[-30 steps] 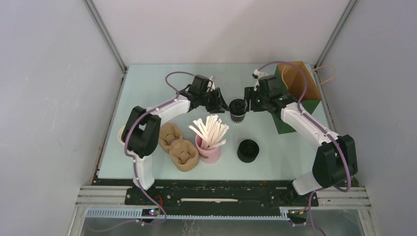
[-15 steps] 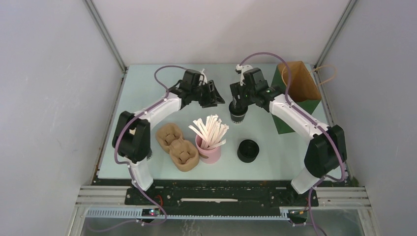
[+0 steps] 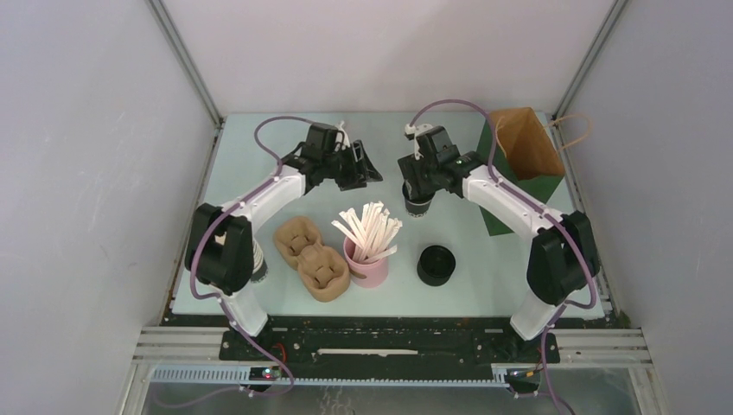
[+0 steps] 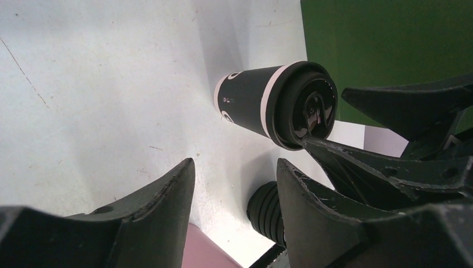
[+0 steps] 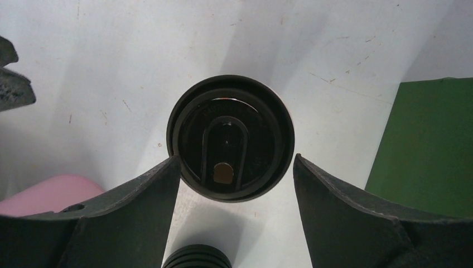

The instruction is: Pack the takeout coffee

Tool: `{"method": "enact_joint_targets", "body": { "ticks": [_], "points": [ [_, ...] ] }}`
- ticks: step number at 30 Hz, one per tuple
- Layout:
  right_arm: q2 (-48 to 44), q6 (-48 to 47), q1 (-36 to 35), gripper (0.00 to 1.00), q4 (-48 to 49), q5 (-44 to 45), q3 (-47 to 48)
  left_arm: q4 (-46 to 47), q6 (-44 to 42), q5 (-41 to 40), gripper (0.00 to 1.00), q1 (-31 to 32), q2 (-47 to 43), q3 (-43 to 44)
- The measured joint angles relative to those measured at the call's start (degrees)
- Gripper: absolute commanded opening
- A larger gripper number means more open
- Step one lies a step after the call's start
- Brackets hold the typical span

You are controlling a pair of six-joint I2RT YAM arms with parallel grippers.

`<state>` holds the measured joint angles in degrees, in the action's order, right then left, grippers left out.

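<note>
The left gripper [image 3: 360, 164] stands part open and empty, well to the left of the cup [image 3: 418, 206]. The cup stands upright and lidded on the table [image 3: 484, 281], left of the bag [image 3: 523, 147]. The right gripper [image 5: 231, 162] hangs over it, jaws wide, straddling the lid without contact.

Risk: closing on the lid rim rather than the wall may pop the lid or tip the cup. A hard squeeze may crush the paper. In transfer, the cup may catch the bag's edge.

Change: a second ago the left gripper sat close beside the cup and the right gripper was already above it, a little to the right. The left has withdrawn, the right has shifted slightly left, and both jaws are wider.
</note>
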<state>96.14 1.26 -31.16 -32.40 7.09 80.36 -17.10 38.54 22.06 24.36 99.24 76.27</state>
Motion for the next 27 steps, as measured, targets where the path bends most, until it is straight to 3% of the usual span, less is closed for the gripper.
{"method": "enact_joint_targets", "body": {
  "ticks": [27],
  "points": [
    [2.8,-1.4,-1.9,0.79,-0.5,1.9,2.3,-0.2,0.0,0.0,0.63,0.0,-0.8,-2.4]
  ]
}}
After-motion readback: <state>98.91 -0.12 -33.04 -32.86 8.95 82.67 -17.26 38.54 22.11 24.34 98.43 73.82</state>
